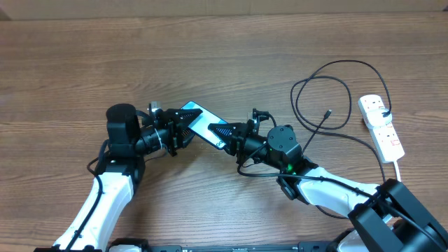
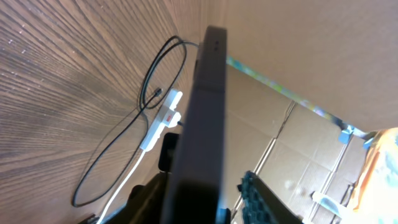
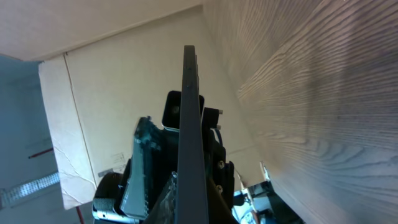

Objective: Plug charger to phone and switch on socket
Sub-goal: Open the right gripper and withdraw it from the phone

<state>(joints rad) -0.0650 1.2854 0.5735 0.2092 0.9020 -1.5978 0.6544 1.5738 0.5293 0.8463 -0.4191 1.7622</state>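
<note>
The phone [image 1: 199, 120], with a light blue screen, is held off the wooden table between my two grippers. My right gripper [image 1: 225, 133] is shut on its right end. My left gripper [image 1: 180, 130] surrounds its left end, with a gap visible beside one finger. Both wrist views show the phone edge-on [image 2: 208, 93] [image 3: 189, 124] between the fingers [image 2: 193, 182] [image 3: 180, 155]. The charger, a thin black looped cable [image 1: 336, 70], lies at the right with its plug tip [image 1: 327, 112] free. The white socket strip [image 1: 381, 124] lies at the far right and also shows in the left wrist view [image 2: 163, 118].
The socket's white cord [image 1: 399, 164] runs toward the front right edge. The black cable crosses the table between my right arm and the socket. Cardboard walls stand beyond the table [image 2: 298, 143].
</note>
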